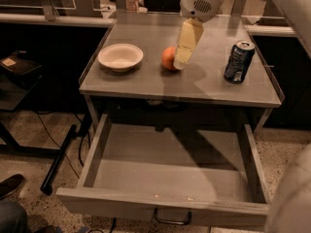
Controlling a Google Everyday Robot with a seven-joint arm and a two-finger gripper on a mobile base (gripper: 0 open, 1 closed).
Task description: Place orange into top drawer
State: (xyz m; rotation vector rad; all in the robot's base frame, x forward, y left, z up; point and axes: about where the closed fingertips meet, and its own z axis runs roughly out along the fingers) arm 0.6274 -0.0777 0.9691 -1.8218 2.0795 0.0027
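The orange (168,58) sits on the grey cabinet top (146,81), right of a white bowl. My gripper (184,50) hangs from the white arm at the top of the view, its pale fingers pointing down right beside the orange and covering its right side. The top drawer (165,174) is pulled wide open below the cabinet top. It is empty, with a flat grey bottom and a metal loop handle (172,220) on its front.
A white bowl (120,57) stands on the left of the cabinet top. A dark soda can (238,61) stands on the right. A black stand and cables lie on the floor at left. A shoe (9,186) shows at bottom left.
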